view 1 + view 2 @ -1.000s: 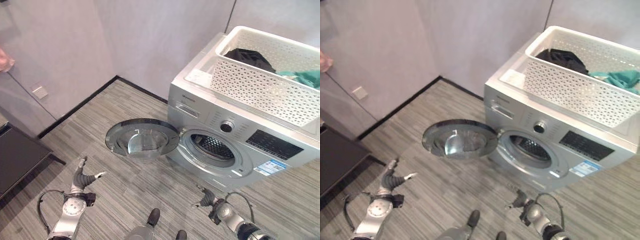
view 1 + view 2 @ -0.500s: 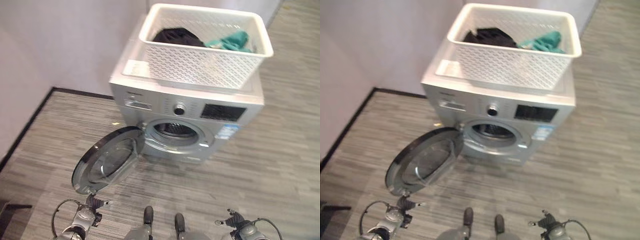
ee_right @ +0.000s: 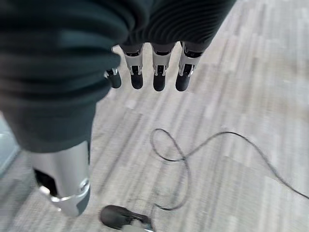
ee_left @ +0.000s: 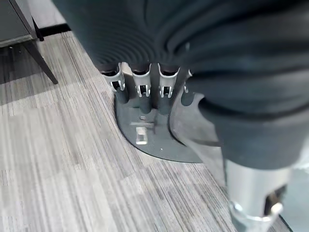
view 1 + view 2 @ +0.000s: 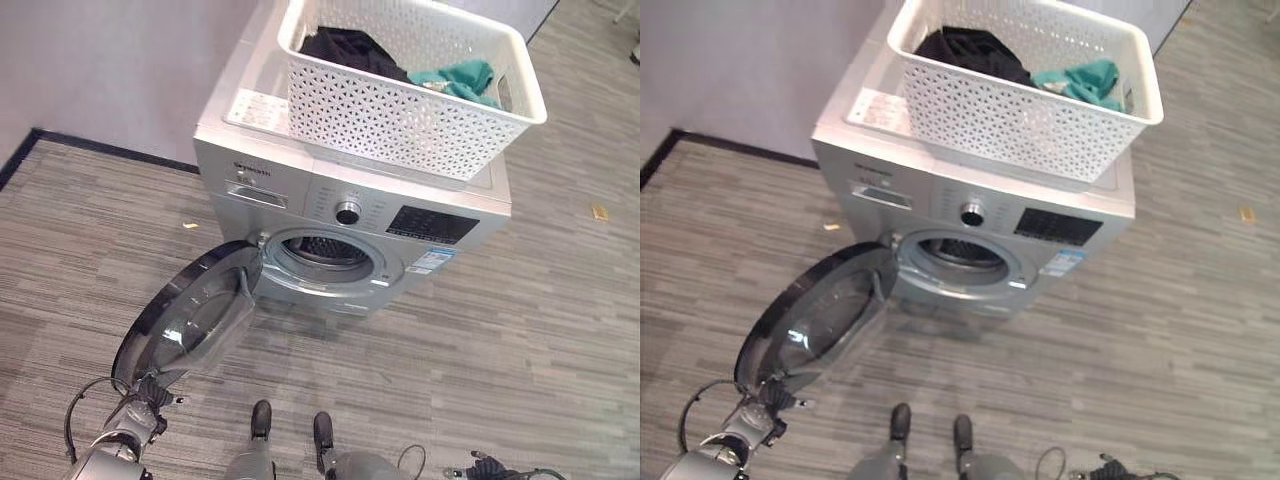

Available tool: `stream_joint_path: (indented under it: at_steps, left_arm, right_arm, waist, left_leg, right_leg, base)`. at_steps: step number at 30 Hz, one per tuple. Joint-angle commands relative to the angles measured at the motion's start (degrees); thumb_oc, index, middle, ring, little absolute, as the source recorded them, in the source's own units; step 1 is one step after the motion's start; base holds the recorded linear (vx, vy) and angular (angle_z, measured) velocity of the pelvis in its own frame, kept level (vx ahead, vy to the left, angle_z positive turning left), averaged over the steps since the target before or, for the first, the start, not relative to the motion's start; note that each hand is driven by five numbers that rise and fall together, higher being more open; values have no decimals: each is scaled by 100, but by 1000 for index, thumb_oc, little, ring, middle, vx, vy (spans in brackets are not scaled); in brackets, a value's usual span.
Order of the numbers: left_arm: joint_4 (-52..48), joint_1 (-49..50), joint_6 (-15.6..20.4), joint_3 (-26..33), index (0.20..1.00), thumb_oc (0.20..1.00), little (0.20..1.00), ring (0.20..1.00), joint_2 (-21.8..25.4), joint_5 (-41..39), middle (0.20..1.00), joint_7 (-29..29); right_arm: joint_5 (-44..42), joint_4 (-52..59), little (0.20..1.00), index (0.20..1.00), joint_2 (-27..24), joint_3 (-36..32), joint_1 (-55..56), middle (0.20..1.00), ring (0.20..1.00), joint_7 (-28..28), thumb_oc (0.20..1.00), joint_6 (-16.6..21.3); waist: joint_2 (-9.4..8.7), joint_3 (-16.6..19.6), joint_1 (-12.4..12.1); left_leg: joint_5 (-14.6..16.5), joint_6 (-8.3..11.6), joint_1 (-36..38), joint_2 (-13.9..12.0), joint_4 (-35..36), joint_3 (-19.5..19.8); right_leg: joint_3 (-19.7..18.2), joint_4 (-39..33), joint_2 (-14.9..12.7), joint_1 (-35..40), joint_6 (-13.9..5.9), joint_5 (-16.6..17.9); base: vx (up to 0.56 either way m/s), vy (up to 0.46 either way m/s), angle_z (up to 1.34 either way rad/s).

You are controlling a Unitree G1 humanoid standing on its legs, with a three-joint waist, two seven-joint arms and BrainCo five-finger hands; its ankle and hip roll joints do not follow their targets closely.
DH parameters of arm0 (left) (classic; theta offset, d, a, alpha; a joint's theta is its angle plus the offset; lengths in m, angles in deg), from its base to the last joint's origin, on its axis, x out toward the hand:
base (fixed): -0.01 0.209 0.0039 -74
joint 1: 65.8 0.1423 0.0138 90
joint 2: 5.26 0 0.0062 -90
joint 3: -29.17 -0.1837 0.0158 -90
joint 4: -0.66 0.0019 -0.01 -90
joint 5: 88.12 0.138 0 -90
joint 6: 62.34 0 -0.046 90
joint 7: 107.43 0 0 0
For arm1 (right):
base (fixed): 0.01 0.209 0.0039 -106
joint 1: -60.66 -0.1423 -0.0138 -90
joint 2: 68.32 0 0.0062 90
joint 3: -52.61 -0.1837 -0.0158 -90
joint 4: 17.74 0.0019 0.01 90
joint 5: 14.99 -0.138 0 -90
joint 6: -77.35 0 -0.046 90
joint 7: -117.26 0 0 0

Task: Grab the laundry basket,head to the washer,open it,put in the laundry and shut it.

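Silver fingers (image 3: 159, 65), dark ribbed covers

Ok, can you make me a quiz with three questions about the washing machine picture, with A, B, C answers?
1. Where is the laundry basket?
A. on the floor
B. on top of the washer
C. inside the drum

2. What colours are the clothes in the basket?
A. black and teal
B. red and yellow
C. all white

3. How is the washer door?
A. shut
B. taken off
C. swung open

Answers:
1 B, the basket sits on the washer's top.
2 A, a black cloth and a teal one lie inside.
3 C, the round door hangs open, so the drum shows.
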State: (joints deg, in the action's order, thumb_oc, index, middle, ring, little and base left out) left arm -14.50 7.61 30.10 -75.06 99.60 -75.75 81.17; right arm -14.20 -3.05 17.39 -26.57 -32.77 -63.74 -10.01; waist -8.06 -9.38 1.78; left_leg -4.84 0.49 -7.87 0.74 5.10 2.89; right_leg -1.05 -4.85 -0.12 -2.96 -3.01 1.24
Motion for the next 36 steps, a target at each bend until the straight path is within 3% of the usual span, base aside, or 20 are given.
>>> stream_joint_path:
  at_steps: [1, 12, 17, 22, 28, 36]
  left_arm:
    - [201, 9, 7, 81, 1000, 1000, 1000, 1000, 154, 171, 1000, 85]
    - [218, 533, 80, 307, 1000, 1000, 1000, 1000, -232, 2, 1000, 86]
    - [-9, 989, 220, 596, 1000, 1000, 1000, 1000, -738, -610, 1000, 1]
    - [56, 1272, 240, 470, 1000, 1000, 1000, 1000, -1204, -762, 1000, -194]
    - [520, 1551, 156, 495, 1000, 1000, 1000, 1000, -1489, -640, 1000, -431]
    - [618, 1685, 138, 575, 1000, 1000, 1000, 1000, -1496, -615, 1000, -451]
  right_arm:
    - [-132, 12, 1000, 1000, -19, 154, 171, 1000, 1000, -15, 1000, 31]
    - [-10, 397, 1000, 1000, -51, 297, 177, 1000, 1000, 27, 1000, 88]
    - [-226, 62, 1000, 1000, -152, -224, 382, 1000, 1000, -33, 1000, 41]
    - [-549, -138, 1000, 1000, -208, -566, 368, 1000, 1000, -120, 1000, 59]
    - [-450, -254, 1000, 1000, -12, -449, 497, 1000, 1000, -13, 1000, -2]
    - [-423, -282, 1000, 1000, 86, -399, 585, 1000, 1000, 21, 1000, -28]
  waist:
    - [-41, 339, -100]
    - [152, 667, -165]
    - [431, 906, -188]
    - [628, 1027, -173]
    - [660, 1139, -197]
    - [653, 1154, -238]
  left_leg:
    - [442, -79, 105, 127, -10, 290]
    - [542, -37, 515, 63, -10, 312]
    - [622, -35, 793, 61, -10, 386]
    - [662, -30, 999, 51, -10, 425]
    - [744, -40, 1267, 51, -37, 420]
    - [731, -30, 1321, 20, -20, 426]
  right_leg:
    - [-185, -15, -452, -596, -555, 452]
    - [-157, -15, -395, -178, -461, 280]
    - [-75, -15, -424, 143, -415, 139]
    - [-40, -15, -423, 340, -377, 57]
    - [-71, -15, -432, 626, -336, -32]
    - [-62, -15, -422, 691, -324, -64]
  base:
    - [26, -39, 3]
    - [41, -33, 0]
    - [86, -23, 4]
    - [76, -12, 5]
    - [59, -21, 2]
    - [-11, -3, 0]
